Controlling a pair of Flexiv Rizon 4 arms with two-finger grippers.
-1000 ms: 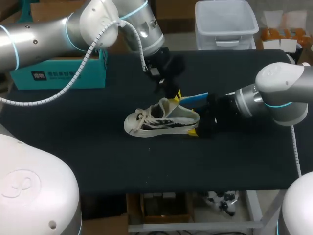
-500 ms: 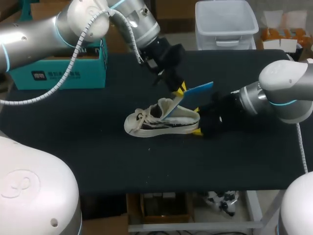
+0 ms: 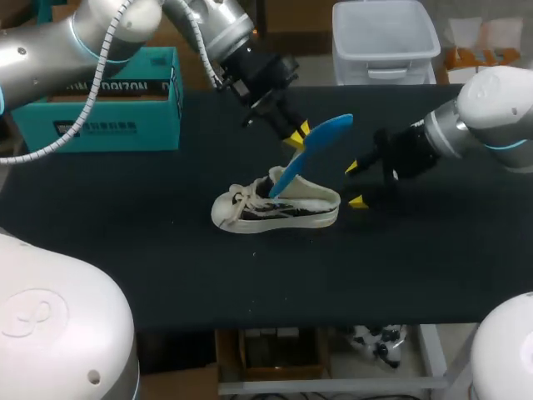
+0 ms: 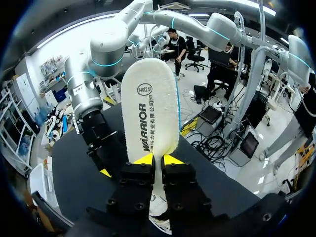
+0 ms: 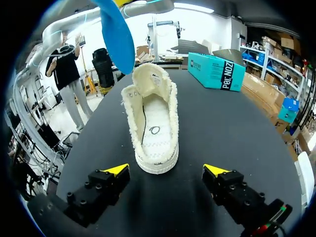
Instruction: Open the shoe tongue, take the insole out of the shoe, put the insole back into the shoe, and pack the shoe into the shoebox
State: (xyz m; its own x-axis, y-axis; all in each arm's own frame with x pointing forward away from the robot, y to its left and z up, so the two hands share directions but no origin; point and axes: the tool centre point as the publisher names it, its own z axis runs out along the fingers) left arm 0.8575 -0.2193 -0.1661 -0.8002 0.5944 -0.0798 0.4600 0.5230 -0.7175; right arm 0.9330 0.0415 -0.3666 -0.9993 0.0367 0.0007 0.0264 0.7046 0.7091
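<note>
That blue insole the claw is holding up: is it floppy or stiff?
Probably semi-stiff: the insole sticks out past the left claw almost straight, with only a slight curve. It is likely light, since a narrow pinch holds it up. Its fuzzy white face looks grippy rather than slippery.

Dark lettering, ringed size mark on insole (image 4: 150, 113) pale face; white lettering on teal shoebox (image 3: 108, 104) side.

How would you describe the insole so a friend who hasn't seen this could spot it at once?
On the black table lies a white shoe. Slanting up above its opening, pinched in the left hand, is the insole: a long flat sole shape, bright blue on one face, cream on the other.
</note>
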